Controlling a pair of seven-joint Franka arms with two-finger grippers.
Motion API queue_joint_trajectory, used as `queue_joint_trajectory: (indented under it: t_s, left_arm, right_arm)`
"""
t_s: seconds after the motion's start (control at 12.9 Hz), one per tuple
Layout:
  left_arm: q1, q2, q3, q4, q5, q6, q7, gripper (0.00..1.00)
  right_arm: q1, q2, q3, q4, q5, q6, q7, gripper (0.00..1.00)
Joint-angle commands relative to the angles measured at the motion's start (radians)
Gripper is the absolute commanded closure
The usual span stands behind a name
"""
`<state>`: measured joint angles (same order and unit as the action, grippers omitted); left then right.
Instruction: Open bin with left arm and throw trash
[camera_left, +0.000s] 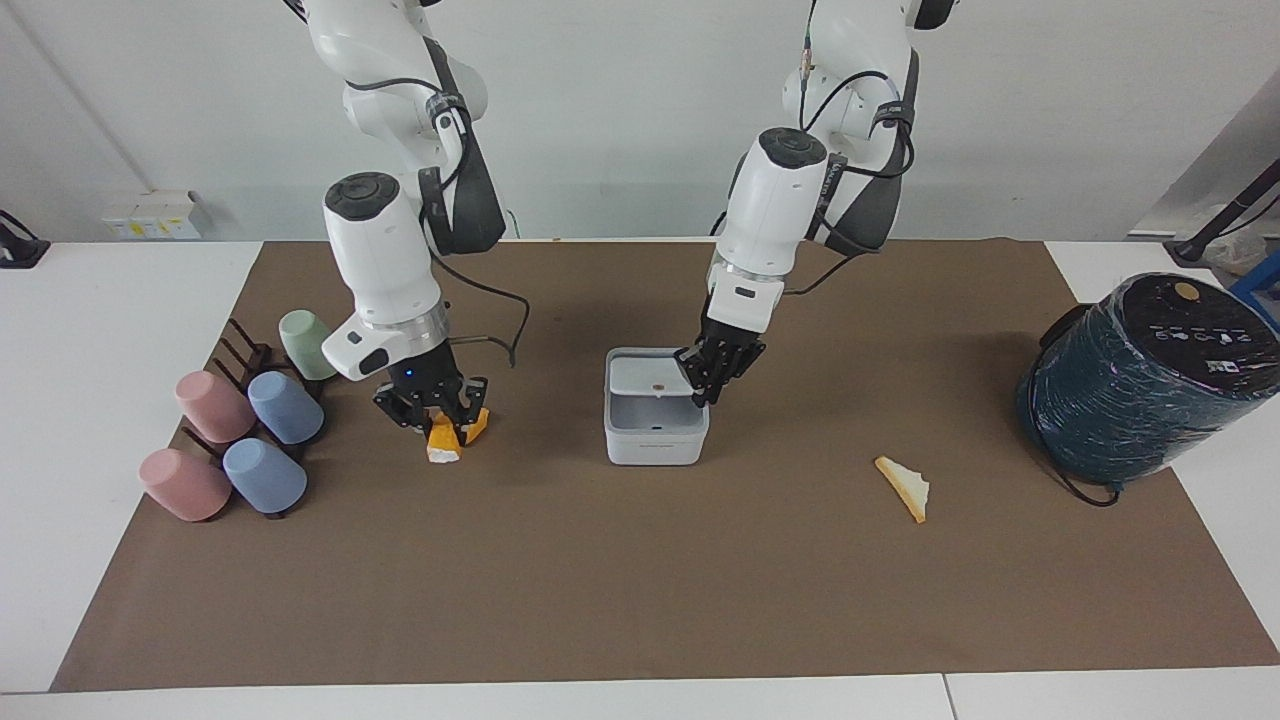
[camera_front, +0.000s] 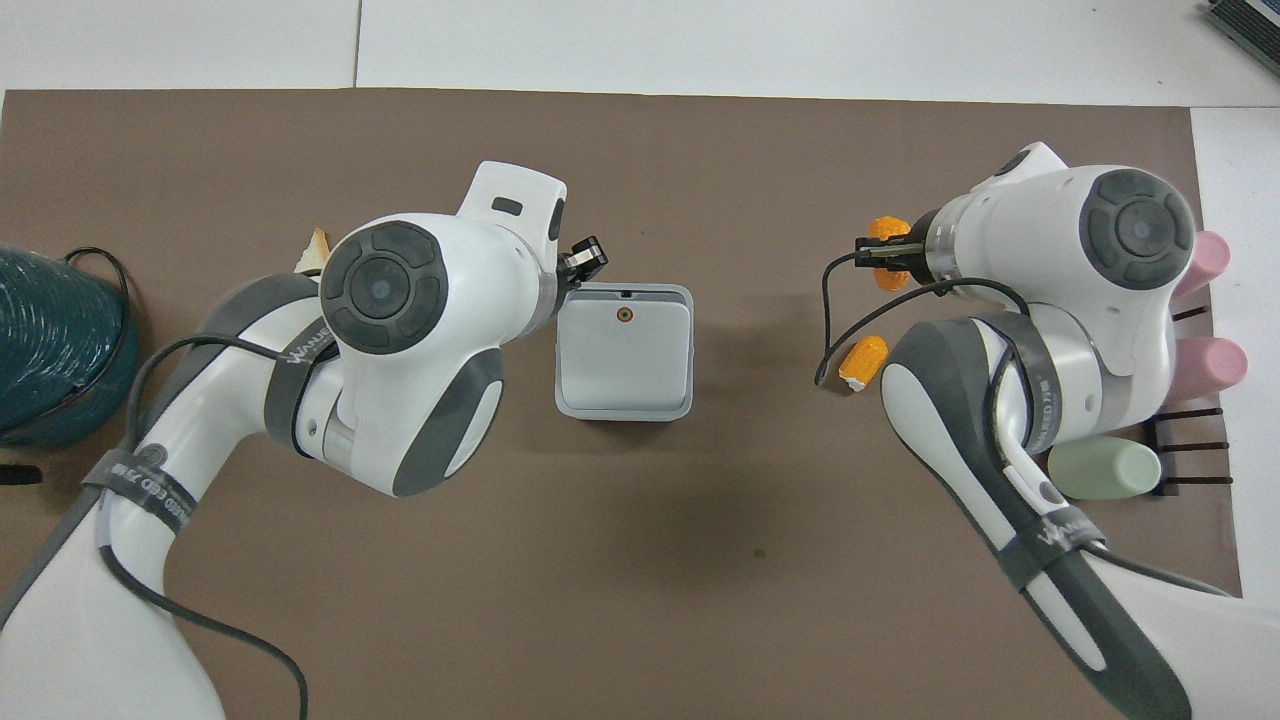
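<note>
The white bin (camera_left: 655, 440) stands mid-table with its lid (camera_left: 648, 377) up and the grey inside showing; in the overhead view the lid's orange button (camera_front: 624, 314) shows. My left gripper (camera_left: 710, 380) is slightly open and empty, just above the bin's corner toward the left arm's end; it also shows in the overhead view (camera_front: 585, 262). My right gripper (camera_left: 432, 415) is shut on an orange chunk (camera_left: 441, 443) and holds it above the mat. A second orange chunk (camera_front: 864, 360) lies on the mat under that arm. The bread wedge (camera_left: 905, 487) lies toward the left arm's end.
A big dark teal wrapped cylinder (camera_left: 1150, 375) stands at the left arm's end. A dark rack with pastel cups (camera_left: 250, 430) stands at the right arm's end, beside the right gripper. A brown mat (camera_left: 640, 590) covers the table.
</note>
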<state>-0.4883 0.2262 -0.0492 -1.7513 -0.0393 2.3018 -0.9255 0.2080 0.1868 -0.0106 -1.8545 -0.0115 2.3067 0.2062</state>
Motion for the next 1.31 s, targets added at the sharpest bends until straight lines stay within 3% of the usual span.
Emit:
queue_joint_trajectory:
  t_s: [0.0, 0.23, 0.39, 0.62, 0.85, 1.01, 1.24]
  left_arm:
    - [0.048, -0.004, -0.001, 0.01, -0.01, -0.05, 0.072, 0.8]
    - [0.118, -0.005, -0.001, 0.001, -0.011, -0.051, 0.149, 0.79]
    - [0.187, -0.016, -0.001, -0.028, -0.011, -0.053, 0.241, 0.76]
    - [0.299, -0.033, -0.001, -0.071, -0.011, -0.053, 0.402, 0.48]
    - [0.384, -0.045, 0.002, -0.111, -0.011, -0.041, 0.539, 0.13]
    - [0.413, -0.05, 0.002, -0.137, -0.011, -0.021, 0.632, 0.04]
    - [0.422, -0.004, 0.003, -0.172, -0.01, 0.052, 0.686, 0.04]
  right_arm:
    - [0.043, -0.05, 0.003, -0.045, 0.011, -0.003, 0.01, 1.0]
    - [0.163, -0.032, 0.003, -0.031, 0.01, 0.075, 0.197, 1.0]
    - [0.221, -0.017, 0.003, -0.016, 0.01, 0.079, 0.216, 1.0]
    - [0.289, 0.0, 0.003, -0.003, 0.01, 0.07, 0.21, 1.0]
    - [0.336, 0.019, 0.004, -0.002, 0.007, 0.075, 0.2, 1.0]
    - [0.35, 0.034, 0.004, 0.021, 0.002, 0.077, 0.171, 1.0]
    - [0.367, 0.069, 0.009, 0.044, 0.004, 0.08, 0.162, 0.99]
